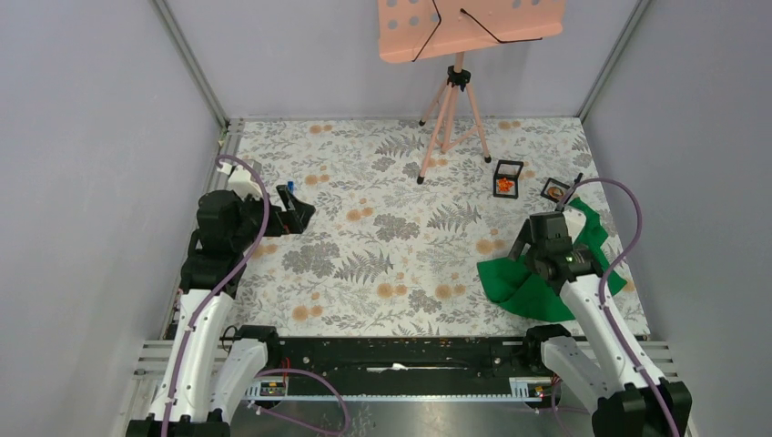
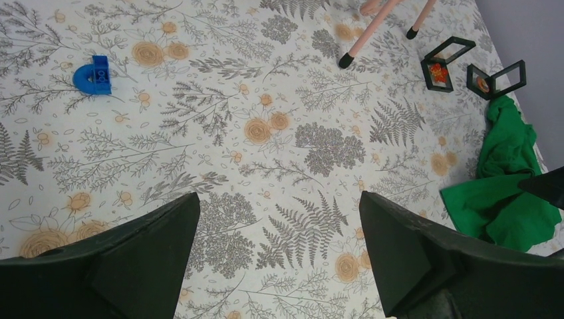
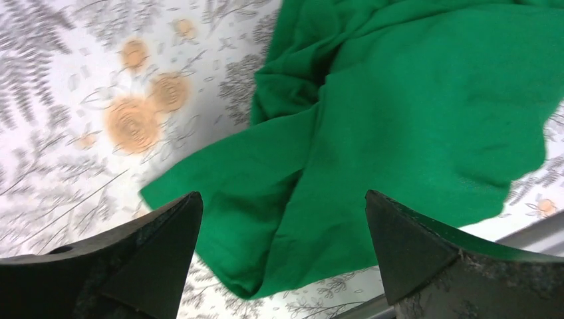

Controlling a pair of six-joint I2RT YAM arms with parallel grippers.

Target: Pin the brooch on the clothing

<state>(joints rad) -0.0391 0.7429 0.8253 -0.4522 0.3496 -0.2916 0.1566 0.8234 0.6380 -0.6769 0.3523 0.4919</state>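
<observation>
Surface: a table [image 1: 382, 264] under a fern-and-rose print cloth, with grey walls around it.
Clothing: the green T-shirt [image 1: 510, 282] lies crumpled at the table's near right corner (the right arm hides part of it in the top view).
Brooch: an orange brooch [image 1: 506, 188] sits inside a black display frame [image 1: 508, 164] at the far right, beyond the shirt. A second frame [image 1: 554, 189] just beside it holds a small round piece.
Right gripper [image 3: 282, 206]: over the shirt's folds, fingers wide apart, nothing between them.
Left gripper [image 2: 279, 206]: on the left side, well apart from the shirt, fingers spread, empty.
Others: a blue arch-shaped block [image 1: 289, 188] lies near the left gripper. A pink music stand [image 1: 469, 27] stands on its tripod at the back.
</observation>
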